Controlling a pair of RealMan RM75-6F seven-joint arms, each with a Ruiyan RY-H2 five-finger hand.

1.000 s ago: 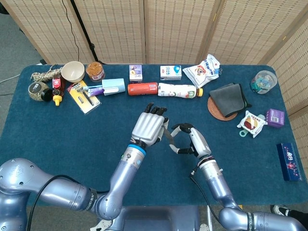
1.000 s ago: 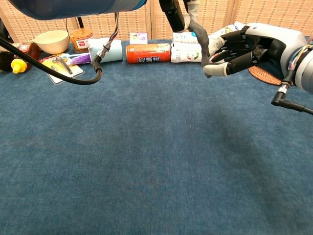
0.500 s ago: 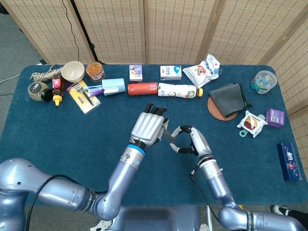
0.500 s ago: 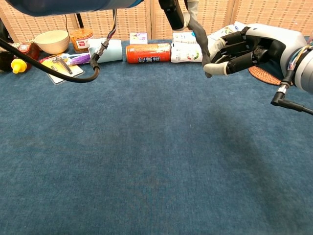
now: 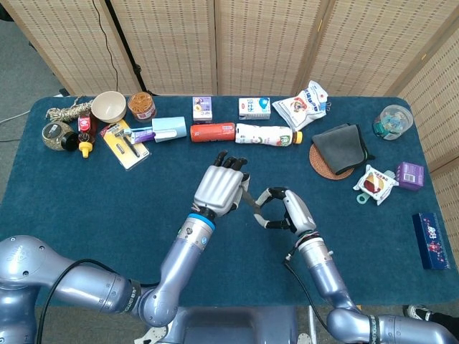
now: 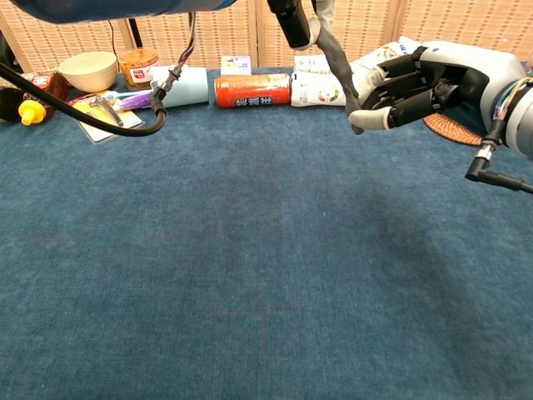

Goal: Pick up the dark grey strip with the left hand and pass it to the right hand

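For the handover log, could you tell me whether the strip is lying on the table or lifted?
Lifted. The strip hangs above the table, held at its top by the left hand, with the right hand pinching its lower end.

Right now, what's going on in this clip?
A two-armed robot is mid-handover above a blue table. Its left robot hand holds a dark grey strip up off the cloth, and the strip's lower end sits between the fingers of the right robot hand, which are closing around it. Both hands appear to be on the strip, so the pass is under way but not finished. A row of cans, cartons and packets lies untouched along the far edge.
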